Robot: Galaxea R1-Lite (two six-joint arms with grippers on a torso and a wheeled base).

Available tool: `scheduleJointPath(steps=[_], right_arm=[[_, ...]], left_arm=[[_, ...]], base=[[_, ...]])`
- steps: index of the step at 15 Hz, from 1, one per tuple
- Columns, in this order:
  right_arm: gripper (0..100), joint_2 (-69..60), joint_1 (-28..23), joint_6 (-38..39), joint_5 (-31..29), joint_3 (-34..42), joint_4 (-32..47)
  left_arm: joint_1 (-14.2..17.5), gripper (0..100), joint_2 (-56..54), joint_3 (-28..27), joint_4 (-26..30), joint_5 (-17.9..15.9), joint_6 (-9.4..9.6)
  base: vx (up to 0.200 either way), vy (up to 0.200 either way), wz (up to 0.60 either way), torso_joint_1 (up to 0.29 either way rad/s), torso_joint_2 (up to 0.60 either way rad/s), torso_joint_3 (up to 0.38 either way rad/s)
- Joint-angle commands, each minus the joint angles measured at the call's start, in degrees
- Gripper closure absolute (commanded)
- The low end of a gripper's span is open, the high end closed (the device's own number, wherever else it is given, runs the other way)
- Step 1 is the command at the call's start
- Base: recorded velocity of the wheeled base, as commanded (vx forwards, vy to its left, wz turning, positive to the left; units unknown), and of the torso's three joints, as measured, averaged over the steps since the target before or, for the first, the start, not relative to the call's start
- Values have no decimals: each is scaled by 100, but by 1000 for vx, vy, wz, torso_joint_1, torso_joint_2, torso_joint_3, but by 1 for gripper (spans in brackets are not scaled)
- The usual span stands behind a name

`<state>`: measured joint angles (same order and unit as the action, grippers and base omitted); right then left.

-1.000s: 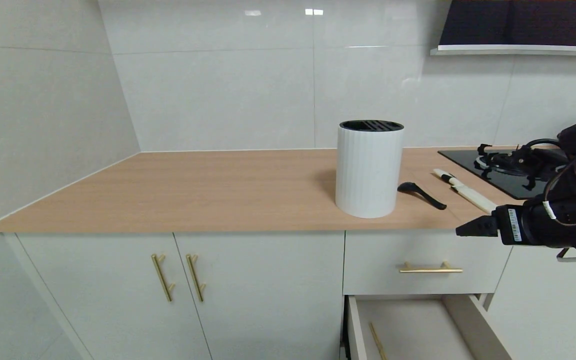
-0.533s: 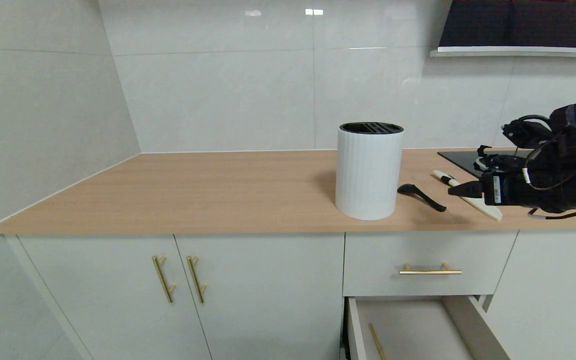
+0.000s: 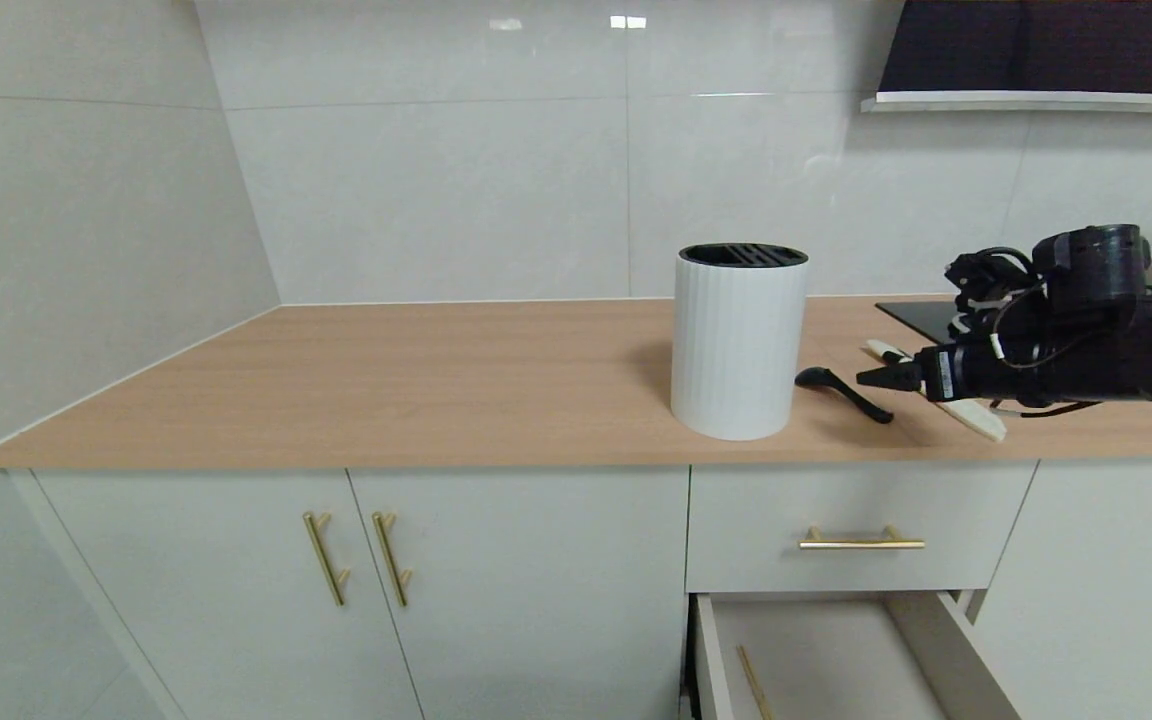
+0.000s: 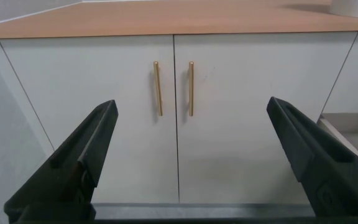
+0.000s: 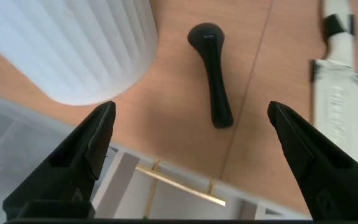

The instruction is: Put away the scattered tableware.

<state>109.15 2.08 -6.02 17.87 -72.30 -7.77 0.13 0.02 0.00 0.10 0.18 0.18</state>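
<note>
While both loose pieces lie on the surface (image 3: 436, 380), the task reads as barely begun. Nearest, the left gripper (image 4: 191, 102) hangs low in front of the cupboard doors (image 4: 173, 112), fingers spread wide and holding nothing. The lower drawer (image 3: 911, 640) stands pulled out. One thin pale stick (image 3: 754, 682) lies on its floor, and I cannot tell what it is. Above, at the front edge of the surface, the right gripper (image 3: 866, 378) hovers with fingers spread and empty. It points toward the black spoon (image 5: 211, 74), which lies flat between the two fingers in the wrist view, touched by neither. The spoon's bowl end lies near the foot of the white holder (image 3: 736, 345), apart from it. The white knife (image 5: 337, 93) lies beside the spoon on the side away from the holder, the two not touching, and part of it is hidden behind the arm in the head view. The holder stands upright, with no handle showing above its slotted black top. The hob (image 3: 921, 315) sits farther back. Judgement: nothing confirmed stowed. Spoon and knife are both left to do, and the spoon looks to be the piece in hand. A grasp needs the fingers lowered astride its handle.
</note>
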Motion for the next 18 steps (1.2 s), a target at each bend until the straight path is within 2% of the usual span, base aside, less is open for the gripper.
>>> scheduleJointPath(steps=[1, 5, 6, 8, 15, 18], right_arm=[[0, 387, 2, -48, 6, 102, -278], [0, 660, 2, -66, -3, 85, -533], [0, 897, -6, -48, -12, 111, -1052], [0, 1117, -6, -48, -38, 120, -1465], [0, 1354, -6, -48, -117, -12, -1491], [0, 1468, -6, -66, -522, -91, -1491]], left_arm=[[4, 0, -2, 0, -1, 8, -1], [4, 0, -2, 0, -1, 8, -1], [4, 0, -2, 0, -1, 8, -1], [-5, 0, -2, 0, -1, -1, -1], [-5, 0, -2, 0, -1, 8, -1], [-5, 0, -2, 0, -1, 8, -1]], base=[[0, 0, 0, 0, 0, 0], [0, 0, 0, 0, 0, 0], [0, 0, 0, 0, 0, 0], [0, 0, 0, 0, 0, 0], [0, 0, 0, 0, 0, 0], [0, 0, 0, 0, 0, 0]])
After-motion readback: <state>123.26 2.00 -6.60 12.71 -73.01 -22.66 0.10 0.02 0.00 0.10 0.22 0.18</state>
